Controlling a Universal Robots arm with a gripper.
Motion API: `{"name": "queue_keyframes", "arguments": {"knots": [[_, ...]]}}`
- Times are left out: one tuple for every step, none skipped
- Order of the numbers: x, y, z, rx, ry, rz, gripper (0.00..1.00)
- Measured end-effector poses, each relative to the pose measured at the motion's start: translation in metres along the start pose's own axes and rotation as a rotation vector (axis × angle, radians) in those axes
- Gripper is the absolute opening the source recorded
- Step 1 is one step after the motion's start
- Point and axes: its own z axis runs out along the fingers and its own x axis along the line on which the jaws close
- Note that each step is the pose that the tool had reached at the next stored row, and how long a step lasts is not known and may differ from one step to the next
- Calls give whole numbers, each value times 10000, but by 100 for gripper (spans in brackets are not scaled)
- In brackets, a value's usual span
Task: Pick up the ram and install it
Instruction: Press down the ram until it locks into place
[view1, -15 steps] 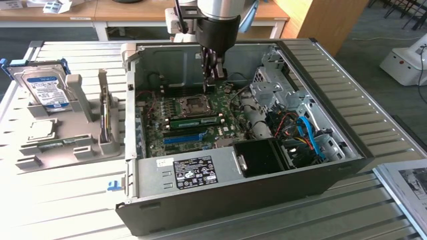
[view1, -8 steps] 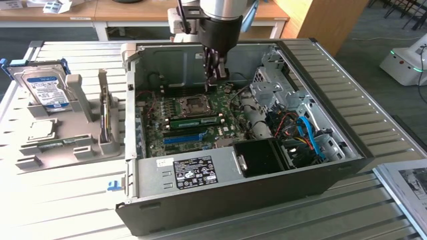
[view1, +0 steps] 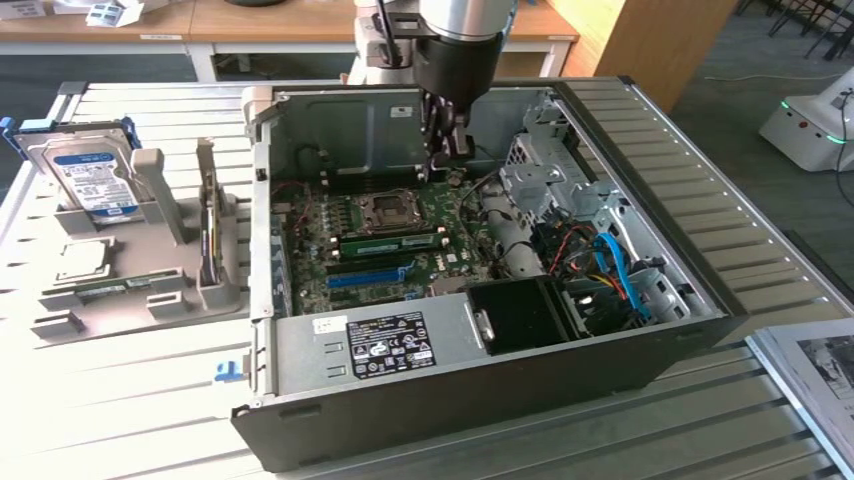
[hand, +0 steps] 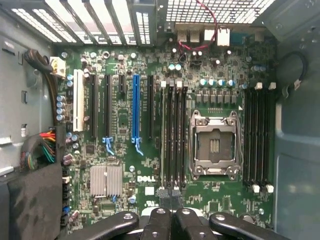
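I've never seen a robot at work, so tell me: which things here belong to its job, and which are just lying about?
Job: ram, in a slot of the motherboard; tool, shut, over that board.
Lying about: hard drive, grey stand, printed sheet.

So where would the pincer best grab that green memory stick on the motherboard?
Probably across its thin faces at the middle of the top edge, from straight above: the ram stands on edge in the motherboard, leaving only that edge free.

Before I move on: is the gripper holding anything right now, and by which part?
Nothing seen held: the gripper has its jaws shut on themselves, above the motherboard.
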Motion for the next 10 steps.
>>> {"name": "queue_keyframes", "arguments": {"knots": [[0, -2, 0, 0, -1, 1, 10], [0, -3, 1, 0, -2, 3, 10], [0, -5, 1, 0, -2, 1, 10], [0, -7, 2, 0, -1, 1, 10], [0, -8, 2, -1, 0, 2, 10], [0, -7, 2, 0, 0, 3, 10], [0, -8, 2, 0, -1, 2, 10], [0, -8, 2, 0, -2, 1, 10], [0, -8, 3, 0, -2, 1, 10], [0, -8, 3, 0, -2, 1, 10]]}}
